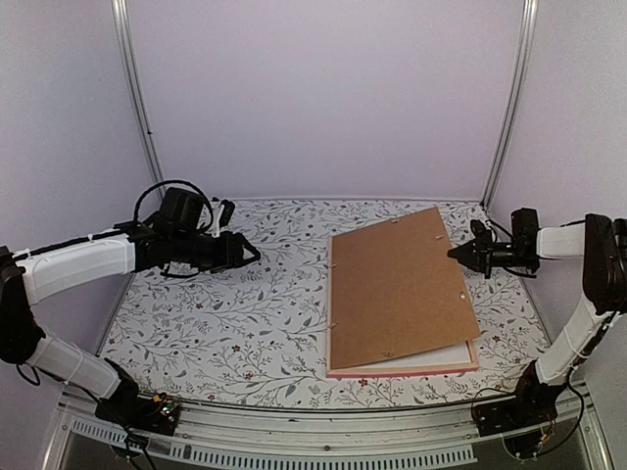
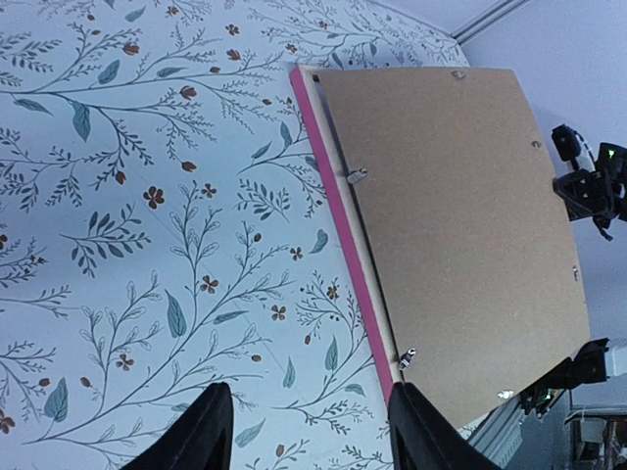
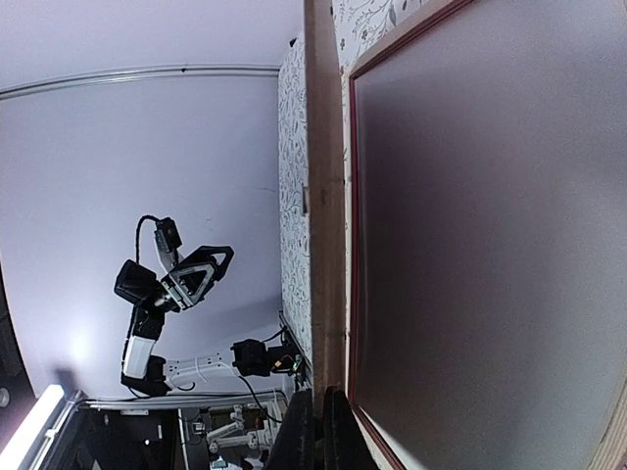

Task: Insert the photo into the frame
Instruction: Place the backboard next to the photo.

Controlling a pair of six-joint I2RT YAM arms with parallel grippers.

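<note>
From above, the frame [image 1: 402, 372] lies flat on the floral tablecloth [image 1: 225, 323] toward 3 o'clock, with its pink rail showing along the 6 and 9 o'clock sides. A brown backing board [image 1: 397, 289] sits on it, tilted so its far corner points to 1 o'clock. A white strip [image 1: 431, 357] peeks out under the board at 5 o'clock, and I cannot tell whether this is the photo. The left gripper [image 1: 250, 250] hangs over bare cloth at 9 o'clock, well apart from the frame. The right gripper [image 1: 457, 253] has its tip at the board's 3 o'clock edge. In the left wrist view the 2 fingers [image 2: 206, 436] stand moderately apart with nothing between them, over the cloth at 6 o'clock. The pink rail [image 2: 345, 257] and board run from 12 to 5 o'clock, with 2 small metal tabs [image 2: 358, 176] on the board's near edge. In the right wrist view the right gripper's fingers [image 3: 333, 431] are pressed together at 6 o'clock, where the board's brown face [image 3: 323, 196] runs down to them. They pinch the board. A blurred grey surface with a dark red rim [image 3: 350, 245] fills 3 o'clock.
</note>
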